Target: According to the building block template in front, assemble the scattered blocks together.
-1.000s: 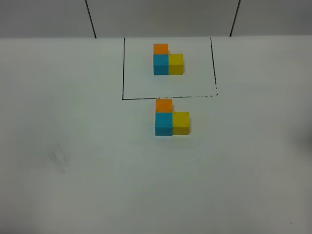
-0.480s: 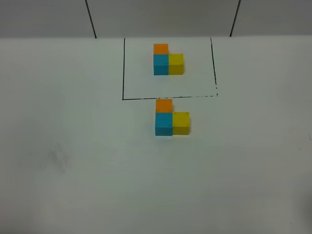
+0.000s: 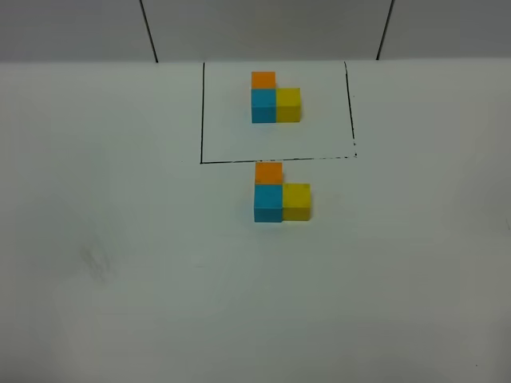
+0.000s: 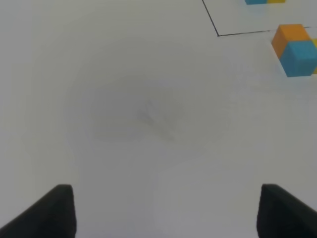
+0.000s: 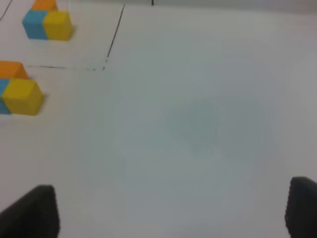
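I see three matte cubes, orange [image 3: 268, 172], sky-blue [image 3: 268, 203] and yellow [image 3: 296, 201], joined in an L beside the black-outlined template [image 3: 275, 100] near the white surface's [image 3: 160, 279] far edge. Left claw [image 4: 166, 210] and right claw [image 5: 173, 210] spread wide, empty.

- In the exterior high view, neither arm nor gripper is shown.
- In the left wrist view, the left gripper [image 4: 163, 210] is cut off at 6 o'clock; only two dark fingertips [image 4: 57, 210] are seen.
- There, the yellow cube [image 4: 314, 43] is clipped at 3 o'clock, and the template cluster [image 4: 265, 1] at 12 o'clock.
- In the right wrist view, the sky blue cube [image 5: 3, 96] is cropped at 9 o'clock, and the right gripper [image 5: 171, 213] is blurred.
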